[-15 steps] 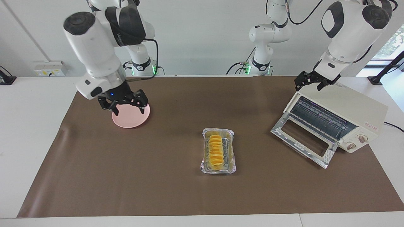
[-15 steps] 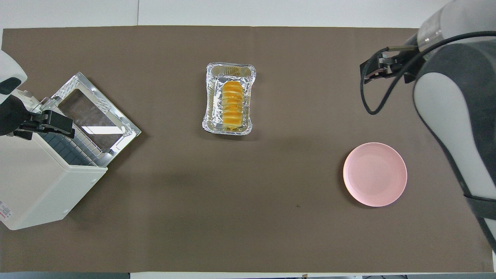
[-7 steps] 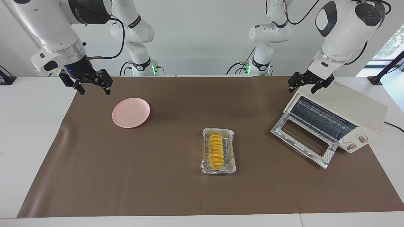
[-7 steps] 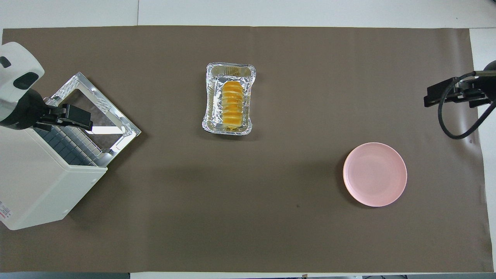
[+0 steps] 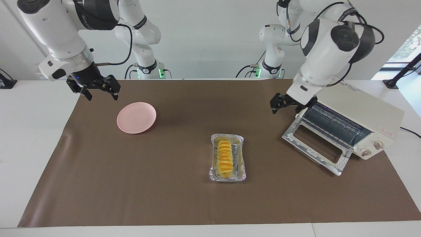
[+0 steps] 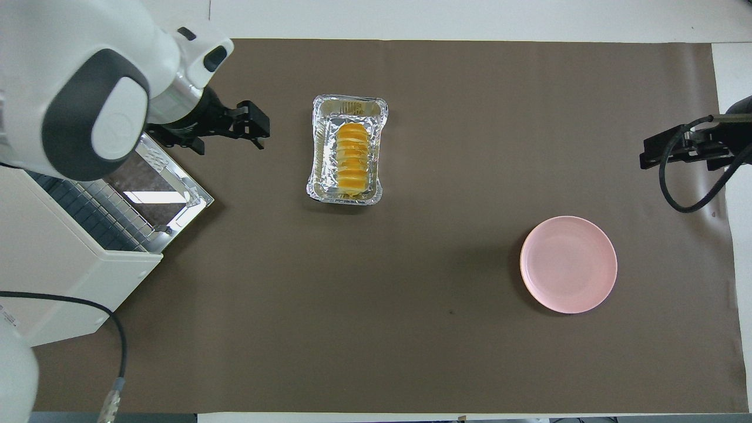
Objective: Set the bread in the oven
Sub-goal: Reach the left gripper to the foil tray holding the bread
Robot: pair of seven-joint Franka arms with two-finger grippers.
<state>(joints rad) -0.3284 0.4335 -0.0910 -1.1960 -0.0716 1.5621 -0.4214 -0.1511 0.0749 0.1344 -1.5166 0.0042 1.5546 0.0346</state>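
The left gripper (image 5: pixel 285 104) is now hanging over the brown mat (image 5: pixel 164 184) between the toaster oven (image 5: pixel 358 120) and the foil tray (image 5: pixel 244 158), having left the oven's top corner where it was hovering half a second ago; its fingers are standing apart and holding nothing. In the overhead view the left gripper (image 6: pixel 251 122) is showing just beside the tray (image 6: pixel 317 147), toward the left arm's end. The right gripper (image 5: pixel 97 88) is lingering over the mat's edge at the right arm's end of the table, almost where it was half a second ago, fingers spread and empty, well apart from where it was hanging over the mat beyond the pink plate (image 5: pixel 136 117) a second ago.

The bread (image 5: pixel 224 157) is lying unmoved in the foil tray at the middle of the mat, its slices running lengthwise. The oven is sitting at the left arm's end, its glass door (image 5: pixel 317 148) dropped open onto the mat and the wire rack (image 5: pixel 332 122) showing inside.

The mat is covering most of a white table (image 5: pixel 29 131). A plain pale wall (image 5: pixel 210 33) is rising at the robots' end, and a window (image 5: pixel 409 42) is showing at the left arm's end.
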